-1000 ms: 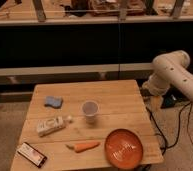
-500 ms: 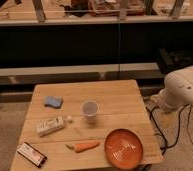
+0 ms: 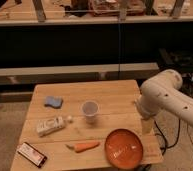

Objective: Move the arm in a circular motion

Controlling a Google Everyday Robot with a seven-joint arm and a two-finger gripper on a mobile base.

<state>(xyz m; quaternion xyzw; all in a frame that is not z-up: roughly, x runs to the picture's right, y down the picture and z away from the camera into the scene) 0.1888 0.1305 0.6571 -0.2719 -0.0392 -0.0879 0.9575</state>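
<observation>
Arm (image 3: 166,97) sweeping beside worktop (image 3: 115,92), carrying nothing.
My hand (image 3: 147,125) hangs over the right edge, clear of the orange plate (image 3: 124,148); grip state unclear.

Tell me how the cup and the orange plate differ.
The cup is white, tall and narrow, standing mid-table; the orange plate is wide, shallow and sits at the table's front right corner. The plate lies nearer the arm, whose hand hangs over the table's right edge, clear of it. Both are round, open-topped and look empty.
</observation>
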